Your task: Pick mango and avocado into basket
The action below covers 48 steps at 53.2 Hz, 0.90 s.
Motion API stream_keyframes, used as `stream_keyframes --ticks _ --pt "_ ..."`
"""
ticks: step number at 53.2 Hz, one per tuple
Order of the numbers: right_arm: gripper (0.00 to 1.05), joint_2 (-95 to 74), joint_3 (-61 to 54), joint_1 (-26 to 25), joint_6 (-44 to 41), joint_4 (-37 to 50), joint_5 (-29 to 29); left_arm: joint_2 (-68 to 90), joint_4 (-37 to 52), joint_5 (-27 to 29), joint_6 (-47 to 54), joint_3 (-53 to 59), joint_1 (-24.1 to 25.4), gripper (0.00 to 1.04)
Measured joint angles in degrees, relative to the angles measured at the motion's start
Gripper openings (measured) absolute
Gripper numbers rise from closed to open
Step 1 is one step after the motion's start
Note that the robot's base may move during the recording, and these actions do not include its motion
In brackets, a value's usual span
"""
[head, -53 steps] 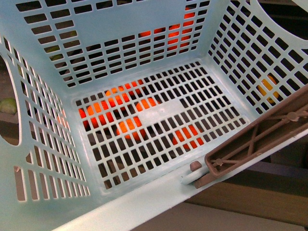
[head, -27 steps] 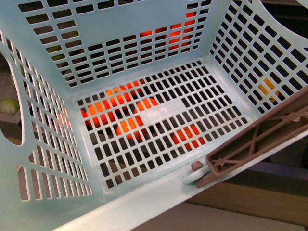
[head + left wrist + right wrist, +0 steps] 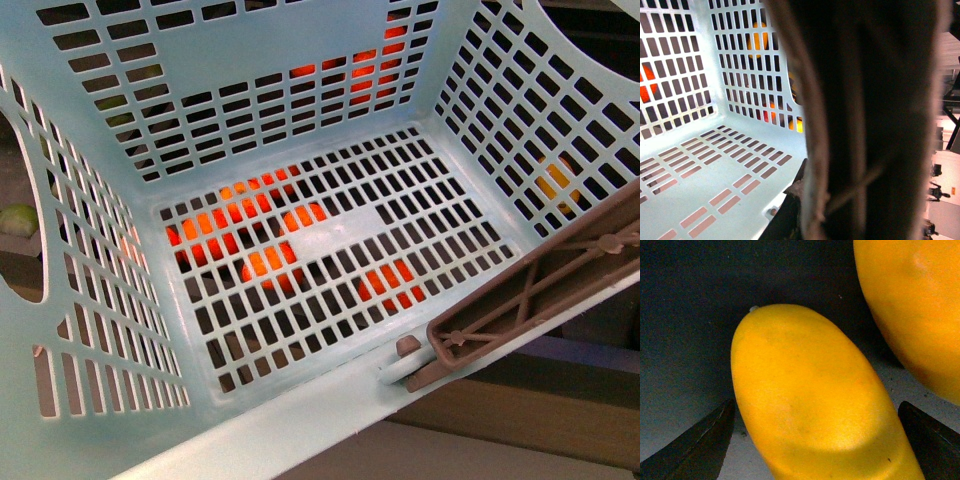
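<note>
Our basket (image 3: 300, 420) fills the front view, its slotted floor bare, with orange fruit (image 3: 268, 263) showing through the slots from below. Our right gripper (image 3: 812, 442) is spread wide, with the mango (image 3: 800, 385) lying between its fingers, untouched. Whether the left gripper is spread or closed we cannot tell.

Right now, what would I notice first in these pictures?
The pale turquoise slotted plastic basket fills the front view, empty, with bright orange fruit glowing through its floor slots. In the right wrist view, a smooth yellow-orange oblong mango lies between the right gripper's dark fingers, beside another yellow-orange fruit.
</note>
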<state>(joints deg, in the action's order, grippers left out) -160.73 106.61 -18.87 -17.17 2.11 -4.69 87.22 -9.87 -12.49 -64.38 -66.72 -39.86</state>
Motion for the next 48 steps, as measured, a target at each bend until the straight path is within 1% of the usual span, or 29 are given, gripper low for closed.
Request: stream_keyframes --ticks 8,9,15,17,22,25,27,32,37,48 --pt "0.96 -1.2 0.7 0.0 1.0 -0.5 0.0 0.0 0.0 0.0 0.0 0.0 0.0 0.05" --pt "0.95 -1.4 0.8 0.0 1.1 -0.6 0.0 0.0 0.0 0.0 0.0 0.0 0.0 0.05" --pt "0.83 -1.5 0.8 0.1 1.4 -0.7 0.2 0.0 0.0 0.0 0.0 0.0 0.0 0.05" --pt "0.76 -1.5 0.8 0.1 1.6 -0.7 0.2 0.0 0.0 0.0 0.0 0.0 0.0 0.05" --pt "0.68 -1.5 0.8 0.1 2.0 -0.6 0.2 0.0 0.0 0.0 0.0 0.0 0.0 0.05" --pt "0.60 -1.4 0.5 0.1 2.7 -0.3 0.0 0.0 0.0 0.0 0.0 0.0 0.0 0.05" --pt "0.57 -1.2 -0.1 0.1 3.1 0.2 -0.2 0.0 0.0 0.0 0.0 0.0 0.0 0.05" --pt "0.56 -0.2 -2.1 0.0 3.9 1.3 -1.0 0.0 0.0 0.0 0.0 0.0 0.0 0.05" --pt "0.56 2.1 -6.5 0.0 4.5 4.2 -2.3 0.0 0.0 0.0 0.0 0.0 0.0 0.05" --pt "0.56 16.0 -24.4 -0.2 6.9 16.0 -8.5 0.0 0.0 0.0 0.0 0.0 0.0 0.05"
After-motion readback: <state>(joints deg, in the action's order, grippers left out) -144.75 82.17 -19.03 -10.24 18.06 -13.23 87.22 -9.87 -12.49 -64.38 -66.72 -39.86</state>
